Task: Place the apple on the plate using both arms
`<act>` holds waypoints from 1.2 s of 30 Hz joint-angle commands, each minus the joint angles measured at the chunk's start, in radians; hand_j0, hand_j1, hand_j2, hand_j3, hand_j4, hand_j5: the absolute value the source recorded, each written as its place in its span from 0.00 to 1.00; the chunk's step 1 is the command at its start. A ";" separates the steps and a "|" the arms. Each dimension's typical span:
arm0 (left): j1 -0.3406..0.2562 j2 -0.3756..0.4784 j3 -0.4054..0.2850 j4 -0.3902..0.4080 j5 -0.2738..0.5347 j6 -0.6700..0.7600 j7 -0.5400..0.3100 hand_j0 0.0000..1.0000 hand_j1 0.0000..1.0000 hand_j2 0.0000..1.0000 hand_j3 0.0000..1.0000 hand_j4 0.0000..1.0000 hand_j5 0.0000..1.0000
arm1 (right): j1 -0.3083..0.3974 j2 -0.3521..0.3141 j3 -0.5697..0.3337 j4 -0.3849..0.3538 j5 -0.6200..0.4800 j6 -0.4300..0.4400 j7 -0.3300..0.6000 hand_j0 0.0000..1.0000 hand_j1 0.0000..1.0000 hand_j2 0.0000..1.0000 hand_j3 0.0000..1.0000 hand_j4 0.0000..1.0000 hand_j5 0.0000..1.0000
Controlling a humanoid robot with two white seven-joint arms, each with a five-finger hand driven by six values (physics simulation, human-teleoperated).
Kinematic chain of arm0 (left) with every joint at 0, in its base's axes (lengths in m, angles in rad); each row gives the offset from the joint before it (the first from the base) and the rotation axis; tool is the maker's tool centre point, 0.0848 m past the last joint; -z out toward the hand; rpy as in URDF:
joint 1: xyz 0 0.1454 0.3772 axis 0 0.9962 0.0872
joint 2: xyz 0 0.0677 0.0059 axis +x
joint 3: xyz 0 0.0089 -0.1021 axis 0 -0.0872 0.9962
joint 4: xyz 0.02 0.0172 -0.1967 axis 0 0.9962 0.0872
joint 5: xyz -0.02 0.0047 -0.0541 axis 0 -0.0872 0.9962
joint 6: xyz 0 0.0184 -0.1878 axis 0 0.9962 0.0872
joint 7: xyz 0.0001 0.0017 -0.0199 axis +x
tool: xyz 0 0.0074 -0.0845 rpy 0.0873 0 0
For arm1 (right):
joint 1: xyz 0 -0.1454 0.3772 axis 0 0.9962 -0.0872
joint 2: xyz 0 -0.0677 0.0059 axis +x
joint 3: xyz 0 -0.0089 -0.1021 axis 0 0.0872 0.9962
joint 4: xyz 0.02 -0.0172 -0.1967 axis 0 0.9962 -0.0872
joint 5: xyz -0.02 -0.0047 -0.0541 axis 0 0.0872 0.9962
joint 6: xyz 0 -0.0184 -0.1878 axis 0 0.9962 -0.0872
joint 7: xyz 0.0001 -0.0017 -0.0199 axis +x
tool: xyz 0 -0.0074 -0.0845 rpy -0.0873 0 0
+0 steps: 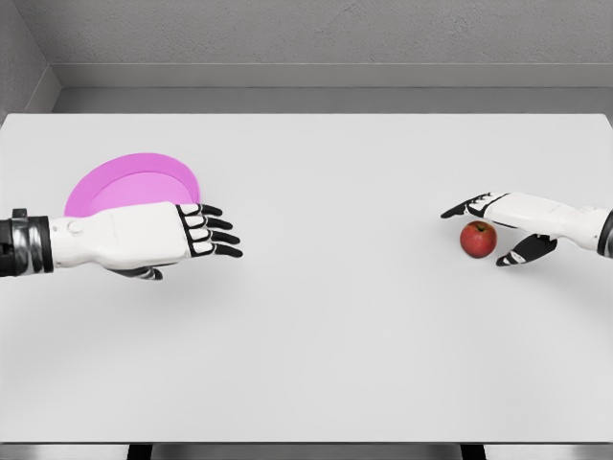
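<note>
A red apple point(478, 239) rests on the white table at the right. My right hand point(484, 232) reaches in from the right edge with its fingers spread around the apple, the fingers behind it and the thumb in front; I cannot tell whether they touch it. A pink plate point(120, 180) lies flat at the left, its near part hidden by my left hand point(206, 232). The left hand hovers over the plate's front right rim, fingers extended and holding nothing.
The white table point(335, 316) spans the whole view, with grey walls behind its far edge. Its front edge runs along the bottom of the picture.
</note>
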 commanded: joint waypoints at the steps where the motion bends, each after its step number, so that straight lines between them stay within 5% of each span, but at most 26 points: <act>1: 0.000 0.001 0.001 0.000 0.006 0.001 -0.001 1.00 1.00 1.00 1.00 1.00 1.00 | 0.000 0.002 0.000 0.007 0.005 0.003 0.000 0.90 0.90 0.90 0.90 0.90 0.90; 9: 0.002 0.001 -0.005 0.000 0.004 0.001 -0.001 1.00 1.00 1.00 1.00 1.00 1.00 | -0.003 0.013 0.000 0.022 0.012 0.003 0.000 0.89 0.89 0.89 0.89 0.89 0.89; 36: 0.002 0.001 -0.005 0.000 0.004 0.001 -0.001 1.00 1.00 1.00 1.00 1.00 1.00 | -0.014 0.013 0.001 0.044 0.012 0.003 0.000 0.58 0.58 0.58 0.58 0.58 0.58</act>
